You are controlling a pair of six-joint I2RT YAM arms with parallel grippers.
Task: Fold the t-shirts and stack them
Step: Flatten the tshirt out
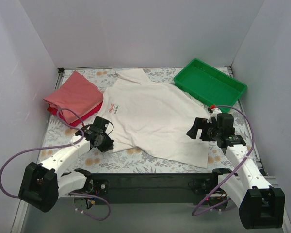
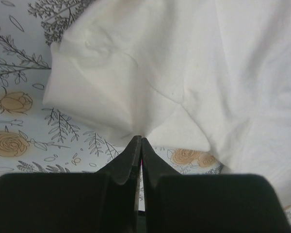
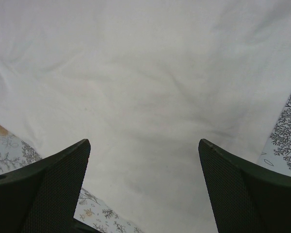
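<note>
Top external view showed the cream-white t-shirt (image 1: 150,114) spread flat across the middle of the floral table (image 1: 136,165). A folded salmon-pink t-shirt (image 1: 73,94) lay on a red t-shirt (image 1: 85,118) at far left, and a green tray (image 1: 211,85) sat at far right. The left fingers (image 2: 131,153) were pinched shut on the cream-white t-shirt's near-left edge. The right fingers (image 3: 63,174) stood wide apart over its near-right part, holding nothing.

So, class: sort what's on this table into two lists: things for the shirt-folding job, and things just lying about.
Job:
large cream-white cloth t-shirt, spread out
folded salmon-pink cloth tee
folded red cloth tee under it

Lying about:
rectangular green plastic tray
</note>
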